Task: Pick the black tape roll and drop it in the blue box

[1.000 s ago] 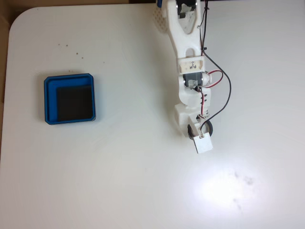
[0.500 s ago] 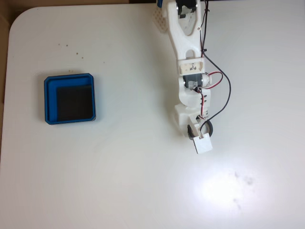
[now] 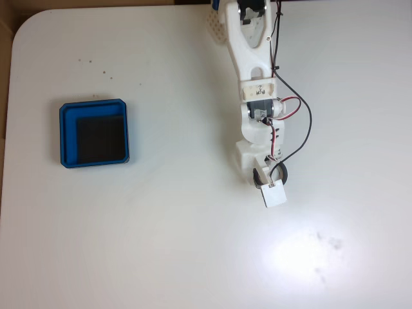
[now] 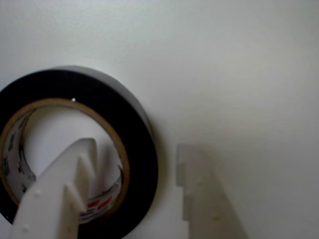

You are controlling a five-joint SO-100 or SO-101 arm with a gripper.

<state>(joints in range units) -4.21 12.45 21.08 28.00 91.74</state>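
The black tape roll (image 3: 284, 172) lies flat on the white table at right of centre, partly under my gripper (image 3: 270, 181). In the wrist view the roll (image 4: 134, 124) shows a tan inner rim and an open centre. My gripper (image 4: 137, 149) is open and straddles the roll's right wall. One white finger (image 4: 55, 199) reaches into the hole, and the other finger (image 4: 204, 199) stands outside with a small gap to the roll. The blue box (image 3: 62, 135), with a black floor and nothing in it, sits far to the left in the fixed view.
The white arm (image 3: 254, 71) reaches down from the top edge with red and black wires (image 3: 302, 109) looping on its right. The table's rounded corner (image 3: 22, 29) is at upper left. Bare white table lies between the roll and the box.
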